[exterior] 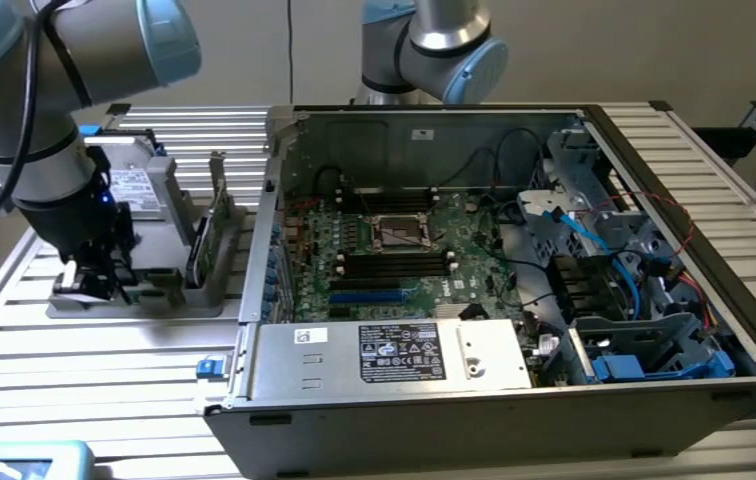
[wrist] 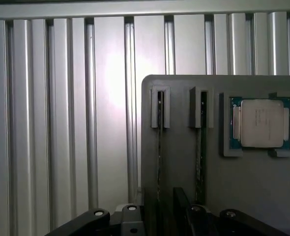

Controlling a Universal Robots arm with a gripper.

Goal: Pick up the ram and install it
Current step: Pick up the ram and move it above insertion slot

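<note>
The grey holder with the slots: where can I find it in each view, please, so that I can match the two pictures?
Exterior view: the grey holder sits on the slatted table, to the exterior view's left of the open computer case.
Wrist view: the grey holder carries two slots and a silver processor chip.
Shared landmark: the slatted table beneath it.

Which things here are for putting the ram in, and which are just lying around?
For the job: slim green ram stick standing on edge in the grey plastic holder; long black memory slots on the green motherboard; open black gripper above the holder.
Just lying about: square silver processor chip; second thin board in the next slot; blue cables.
</note>
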